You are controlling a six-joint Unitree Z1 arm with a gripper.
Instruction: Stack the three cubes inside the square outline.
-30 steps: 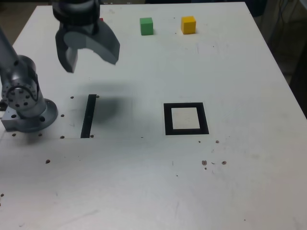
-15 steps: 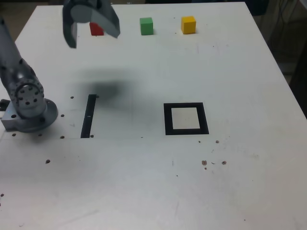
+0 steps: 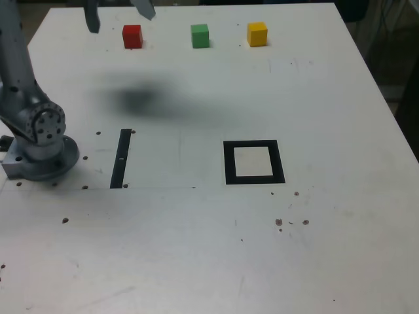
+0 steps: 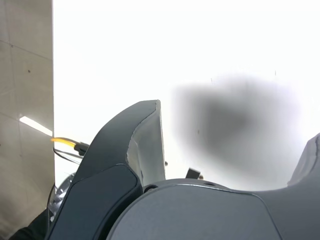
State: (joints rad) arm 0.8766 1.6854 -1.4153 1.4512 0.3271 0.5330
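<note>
Gripper [image 3: 118,13] hangs high over bare table, jaws spread wide and empty, short of the red cube [image 3: 132,36]; green cube [image 3: 200,36] and yellow cube [image 3: 256,34] alongside; square outline [image 3: 254,161] vacant

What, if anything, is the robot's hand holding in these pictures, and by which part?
Nothing. The hand is open and empty, up over bare table. The red cube, green cube and yellow cube all sit free on the table.
</note>
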